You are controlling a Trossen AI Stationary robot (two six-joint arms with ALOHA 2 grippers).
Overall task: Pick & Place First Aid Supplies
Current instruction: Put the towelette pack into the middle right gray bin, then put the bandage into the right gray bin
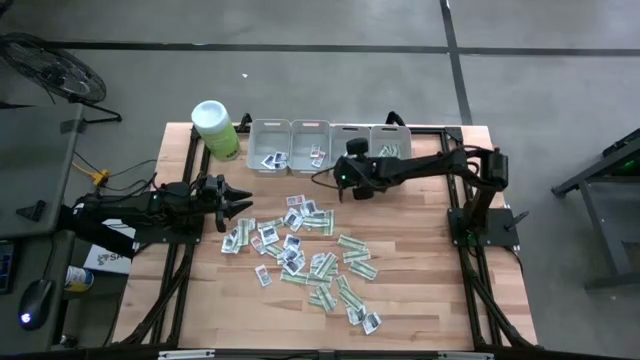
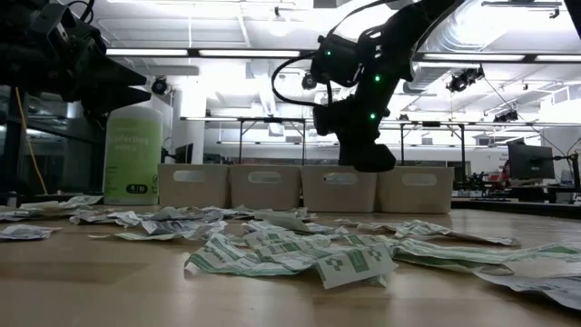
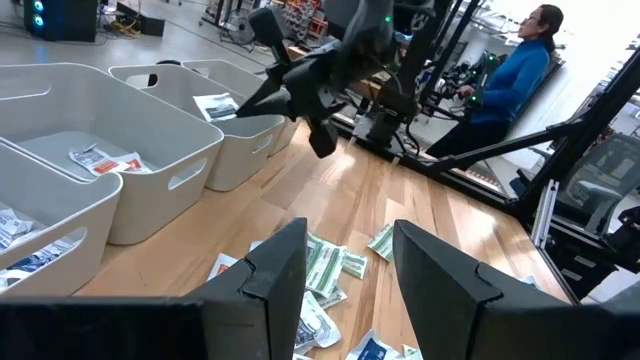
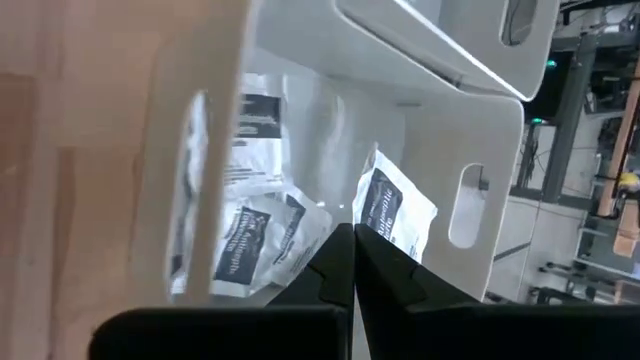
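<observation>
Wooden tabletop [image 1: 420, 300] carries scattered first aid packets [image 1: 300, 250] at its centre. Four grey bins [image 1: 330, 145] line the far edge, each holding some packets. Right gripper [image 1: 352, 150], pinching a white packet [image 4: 395, 210], hovers over the third bin. Left gripper [image 1: 240, 205], fingers spread, waits beside the pile.

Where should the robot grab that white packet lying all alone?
Probably across its middle, straight down from above. The lone white packet lies flat on the table, apart from the pile, leaving room either side. The open left gripper is nearer.
</observation>
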